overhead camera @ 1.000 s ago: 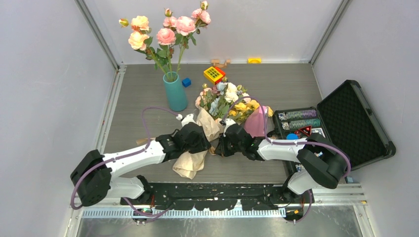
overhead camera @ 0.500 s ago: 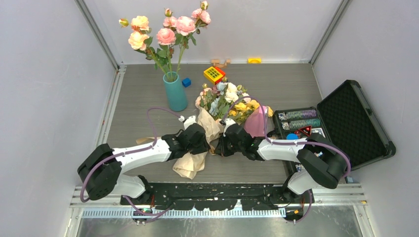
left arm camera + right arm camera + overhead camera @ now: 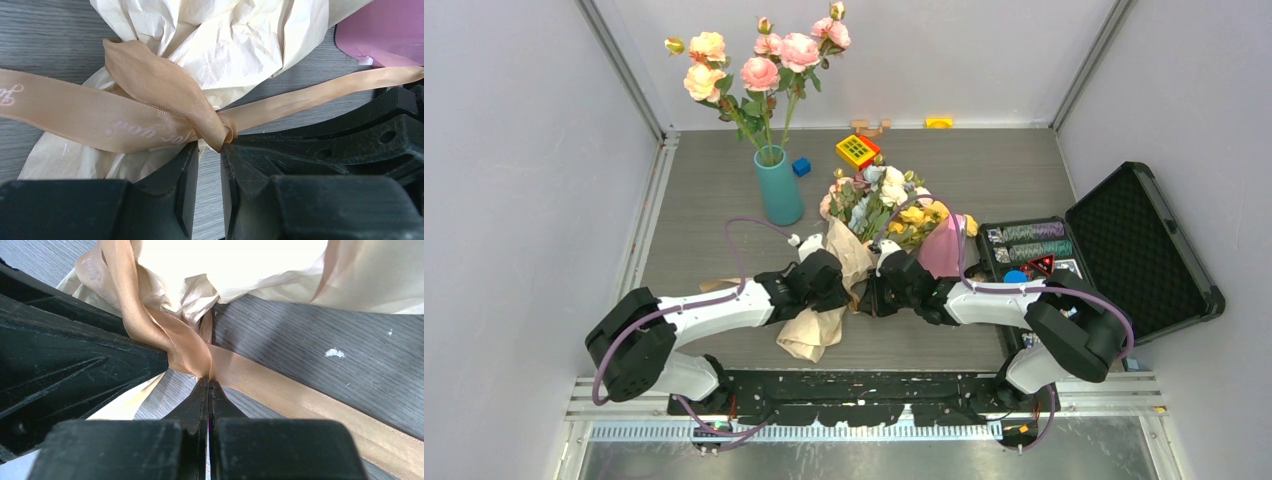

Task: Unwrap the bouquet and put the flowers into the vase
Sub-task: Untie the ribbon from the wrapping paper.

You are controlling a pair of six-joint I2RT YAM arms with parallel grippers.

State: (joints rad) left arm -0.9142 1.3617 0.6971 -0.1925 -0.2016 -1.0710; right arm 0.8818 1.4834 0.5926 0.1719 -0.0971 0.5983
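Tan ribbon knot (image 3: 220, 134), hidden from above | left fingers (image 3: 184, 192) narrow | right fingers (image 3: 196, 412) closed

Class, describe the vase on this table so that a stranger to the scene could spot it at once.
On the grey table, look to the far left part, near the left wall. There stands the vase, a tall teal cylinder holding long-stemmed pink and peach roses. Unlike the small blue cube beside it, it stands tall and holds flowers.
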